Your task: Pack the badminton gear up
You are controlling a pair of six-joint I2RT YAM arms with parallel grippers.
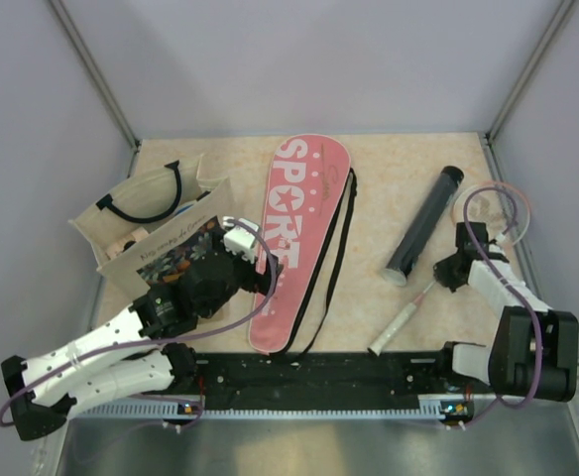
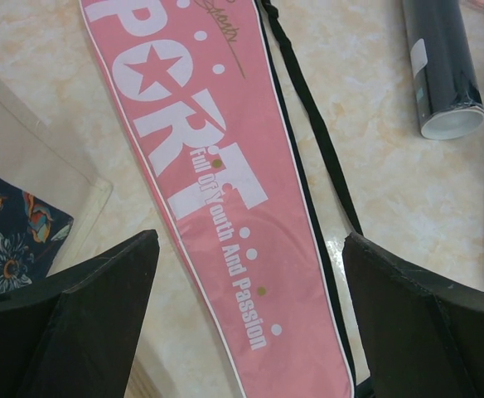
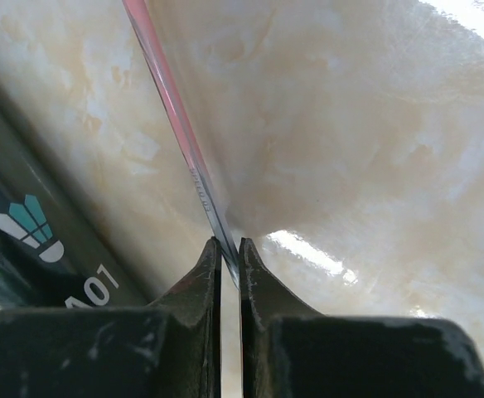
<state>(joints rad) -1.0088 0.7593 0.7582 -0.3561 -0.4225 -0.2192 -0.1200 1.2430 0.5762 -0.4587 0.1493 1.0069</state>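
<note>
Beige tote bag [image 1: 171, 243] on marbled table [image 1: 389, 169]

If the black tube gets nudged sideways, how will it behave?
The black tube lies on its side on the smooth table, so it would probably roll. Its glossy skin may slip when gripped.

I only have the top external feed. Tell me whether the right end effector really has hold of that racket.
Observer: In the right wrist view, the right end effector is shut, pinching the thin racket shaft.
Operator: Check what's next to it.
Observer: The black tube lies alongside the shaft, with a teal shuttlecock logo on its side.
Operator: Now report on the left arm.
Observer: In the left wrist view, the left end effector is wide open over the pink cover, gripping nothing.
</note>
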